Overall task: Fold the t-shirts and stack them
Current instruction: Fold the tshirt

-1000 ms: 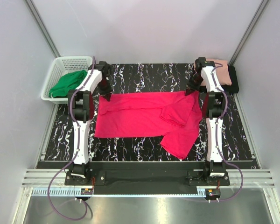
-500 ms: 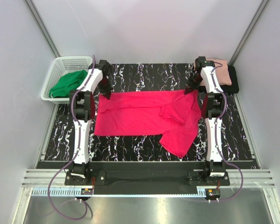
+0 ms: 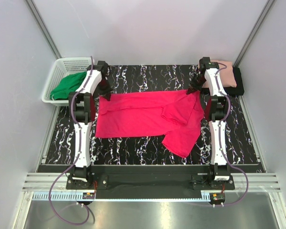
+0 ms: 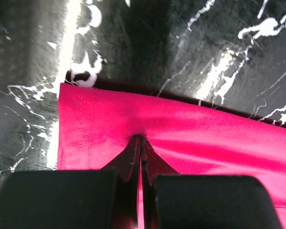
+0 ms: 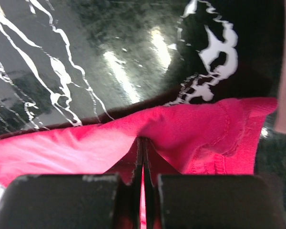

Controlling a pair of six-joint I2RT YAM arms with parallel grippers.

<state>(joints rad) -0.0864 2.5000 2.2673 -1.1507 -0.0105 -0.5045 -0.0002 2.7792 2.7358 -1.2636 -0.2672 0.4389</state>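
Jaws of left gripper (image 4: 141, 139) and right gripper (image 5: 142, 140) pinch crimson t-shirt (image 3: 143, 117) between closed tips, likely stretching it flat for folding.

The top external view looks steeply down from high at the near side over the whole marbled table (image 3: 148, 76), while each wrist view stares from very close at the far edge of the crimson-pink t-shirt (image 3: 138, 117), which the overhead view also shows.

The left arm (image 3: 81, 138) and right arm (image 3: 219, 138) wear white shells over black joints. Purple cables (image 3: 54, 191) loop from black bases (image 3: 79, 174). The jaws are black, blocky and taper to thin tips.
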